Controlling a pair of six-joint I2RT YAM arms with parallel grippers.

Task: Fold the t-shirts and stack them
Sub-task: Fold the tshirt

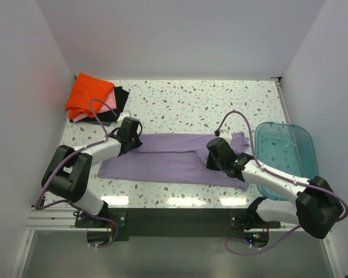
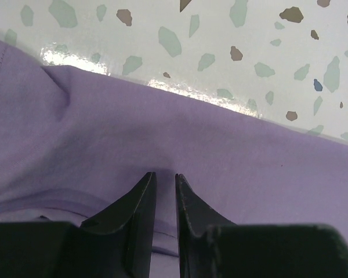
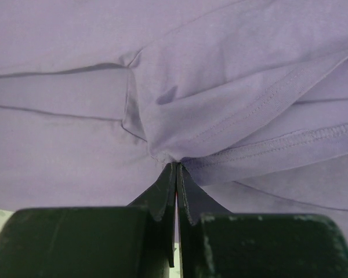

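A large lavender t-shirt (image 1: 168,159) lies folded lengthwise across the middle of the speckled table (image 1: 191,104). My left gripper (image 1: 132,139) rests at its far left edge. In the left wrist view its tips (image 2: 165,175) stand a narrow gap apart on smooth purple cloth (image 2: 104,133), with nothing bunched between them. My right gripper (image 1: 209,157) sits on the shirt's right part. In the right wrist view it (image 3: 176,165) is shut on a gathered pinch of hemmed cloth (image 3: 232,116). At the far left corner lie folded t-shirts: orange (image 1: 88,95) on top, over pink (image 1: 109,104) and black (image 1: 122,97).
A translucent teal bin (image 1: 284,156) stands at the right edge of the table, close beside my right arm. White walls close in the left, back and right sides. Bare speckled table (image 2: 220,46) shows just beyond the shirt's edge in the left wrist view.
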